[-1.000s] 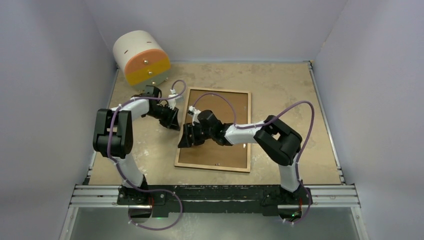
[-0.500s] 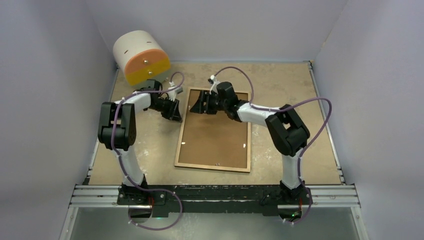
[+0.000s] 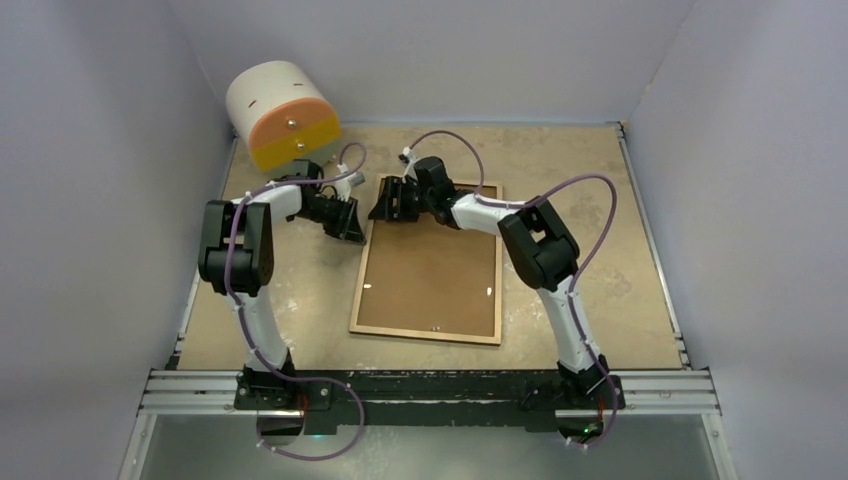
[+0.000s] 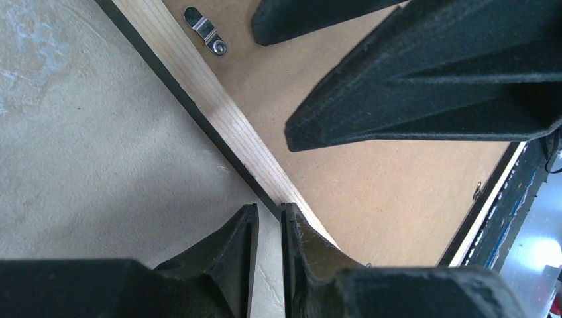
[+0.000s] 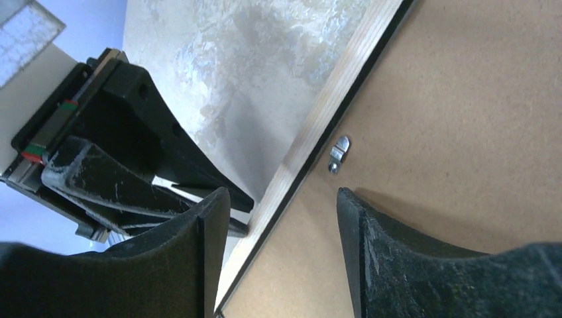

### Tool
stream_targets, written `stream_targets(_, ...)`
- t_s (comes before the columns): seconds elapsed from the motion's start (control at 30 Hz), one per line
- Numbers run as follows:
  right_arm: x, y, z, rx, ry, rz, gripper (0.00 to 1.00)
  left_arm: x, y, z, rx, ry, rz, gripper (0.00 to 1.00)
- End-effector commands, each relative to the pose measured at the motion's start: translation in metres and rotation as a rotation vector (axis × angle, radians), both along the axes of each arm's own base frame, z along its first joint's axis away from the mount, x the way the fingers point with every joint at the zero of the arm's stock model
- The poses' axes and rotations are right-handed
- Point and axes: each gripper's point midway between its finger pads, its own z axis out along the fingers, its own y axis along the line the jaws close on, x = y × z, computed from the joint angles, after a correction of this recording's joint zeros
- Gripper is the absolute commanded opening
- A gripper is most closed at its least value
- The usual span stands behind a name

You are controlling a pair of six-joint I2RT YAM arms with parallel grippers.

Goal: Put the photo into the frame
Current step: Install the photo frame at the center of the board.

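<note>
We find the frame (image 3: 497, 262) lying back-up at the middle of the table (image 3: 600, 250), its near rim towards the near edge, with a brown backing panel (image 3: 430, 270) seated inside it; the photo shows in no view. Within the last second the right gripper (image 3: 386, 205) has travelled from midway along the frame's left rim to its far-left corner. We judge this a move onto the fastenings, since the panel must come out before any photo goes in. That gripper hangs over the corner with its jaws well apart and empty, a small metal clip (image 5: 338, 156) showing between them. The left gripper (image 3: 347, 224), moved slightly towards the far side, sits just beside it at the same left rim, closed to a thin slit; the frame's black edge runs into that slit, but we cannot tell whether it is pinched. Beyond, an orange-and-white drum (image 3: 282, 112) occupies the far-left corner.
</note>
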Motion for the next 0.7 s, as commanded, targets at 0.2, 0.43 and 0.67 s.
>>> stream_targets(0.2, 0.018, 0.008, 0.001, -0.018, -0.035, 0.006, 0.61, 0.007, -0.004, -0.003, -0.020, -0.017, -0.013, 0.21)
stream_targets(0.43, 0.022, 0.010, -0.002, -0.027, -0.041, 0.014, 0.59, 0.006, -0.003, -0.003, -0.018, -0.015, -0.016, 0.20)
stream_targets(0.67, 0.023, 0.015, -0.003, -0.004, -0.028, 0.020, 0.57, 0.005, -0.003, -0.003, -0.017, -0.017, -0.022, 0.20)
